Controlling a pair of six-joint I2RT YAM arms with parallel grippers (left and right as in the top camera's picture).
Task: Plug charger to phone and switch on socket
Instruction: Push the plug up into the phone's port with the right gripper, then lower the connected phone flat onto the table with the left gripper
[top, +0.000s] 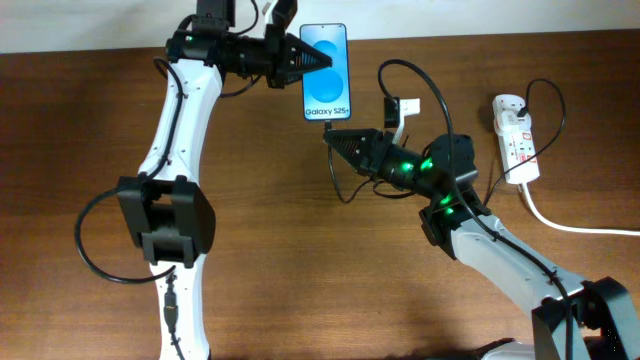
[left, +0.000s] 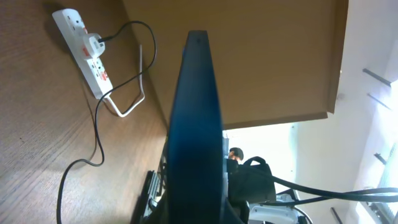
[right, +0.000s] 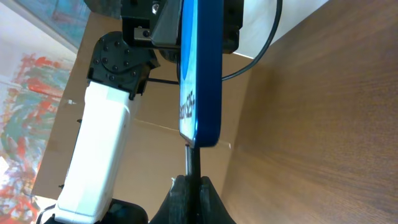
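Note:
The phone (top: 325, 72), blue screen up with "Galaxy S25" text, is held at the table's far edge by my left gripper (top: 308, 58), shut on its left side. It shows edge-on in the left wrist view (left: 196, 118) and in the right wrist view (right: 200, 74). My right gripper (top: 334, 138) is shut on the charger's black plug tip (right: 193, 163), which meets the phone's bottom edge. The thin black charger cable (top: 345, 185) loops down behind it. The white socket (top: 515, 138) lies at the right, a white plug with a black cable in it, and also shows in the left wrist view (left: 84, 46).
A thick white lead (top: 575, 225) runs from the socket to the right edge. My right gripper's small white and black camera mount sits right of the phone. The brown table (top: 300, 260) ends at a white wall at the back.

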